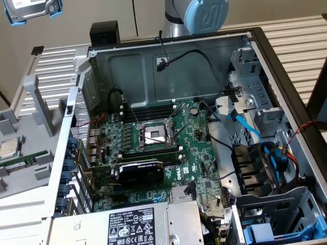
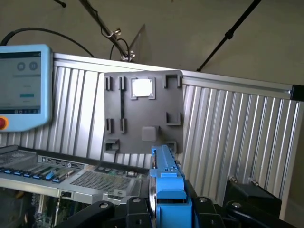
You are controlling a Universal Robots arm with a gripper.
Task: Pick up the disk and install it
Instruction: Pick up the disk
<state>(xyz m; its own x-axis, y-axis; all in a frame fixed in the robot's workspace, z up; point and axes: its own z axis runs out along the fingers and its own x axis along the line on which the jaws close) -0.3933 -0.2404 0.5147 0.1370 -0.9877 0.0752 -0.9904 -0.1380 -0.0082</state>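
The gripper [image 2: 167,213] is clamping the disk [image 2: 152,200] between its black jaws, which are standing partly closed on the drive's two flat faces. Seen from the wrist, the drive is showing edge-on, its long axis running straight out from the jaws. A glossy blue plastic carrier [image 2: 168,183] is wrapping its thin silver metal edge.

In the exterior view the disk [image 1: 31,9] is hanging at the exterior view's upper left, well apart from the open computer case [image 1: 265,61]. Its white label is facing the camera and its long axis is lying roughly up and down the picture.

Beyond it, a matte grey moulded tray [image 2: 152,111] is sitting against ribbed aluminium slats [image 2: 237,133].

Robotics lab (or workshop), open computer case [image 1: 153,71], teach pendant [image 2: 21,85], slatted bench [image 1: 294,43]
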